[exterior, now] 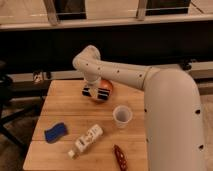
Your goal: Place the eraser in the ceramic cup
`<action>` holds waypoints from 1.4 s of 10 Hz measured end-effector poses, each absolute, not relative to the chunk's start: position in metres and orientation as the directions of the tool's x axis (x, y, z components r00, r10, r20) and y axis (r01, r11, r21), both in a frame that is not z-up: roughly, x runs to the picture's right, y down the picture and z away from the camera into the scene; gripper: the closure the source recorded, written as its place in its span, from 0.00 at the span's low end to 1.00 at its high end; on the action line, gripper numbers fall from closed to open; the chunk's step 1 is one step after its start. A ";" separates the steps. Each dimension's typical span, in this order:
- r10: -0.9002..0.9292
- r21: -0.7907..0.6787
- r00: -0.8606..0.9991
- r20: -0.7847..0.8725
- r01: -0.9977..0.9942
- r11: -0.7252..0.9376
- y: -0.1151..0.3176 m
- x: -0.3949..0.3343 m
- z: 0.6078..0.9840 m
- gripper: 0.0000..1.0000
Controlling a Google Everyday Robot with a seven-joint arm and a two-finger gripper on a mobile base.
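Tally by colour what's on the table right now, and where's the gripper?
Orange: 1, bowl
White: 2, ceramic cup, bottle
Blue: 1, flat pad
Dark red: 1, small item
Total: 5
The gripper is above the bowl, away from the ceramic cup.

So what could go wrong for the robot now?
The hand is up above the orange bowl at the back of the table, not at the white cup, so it might bump or tip the bowl. The cup is small and stands close beside the robot's big white arm, so a swing could knock it over.
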State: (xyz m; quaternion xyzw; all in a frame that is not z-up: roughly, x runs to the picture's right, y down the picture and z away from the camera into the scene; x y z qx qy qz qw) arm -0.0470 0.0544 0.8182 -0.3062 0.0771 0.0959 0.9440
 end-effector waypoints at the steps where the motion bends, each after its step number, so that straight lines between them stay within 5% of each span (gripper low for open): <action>1: 0.134 -0.562 0.970 -0.202 -0.227 0.795 0.051 -0.047 0.814 1.00; 14: 0.109 -0.534 0.963 -0.246 -0.229 0.814 0.037 -0.002 0.750 1.00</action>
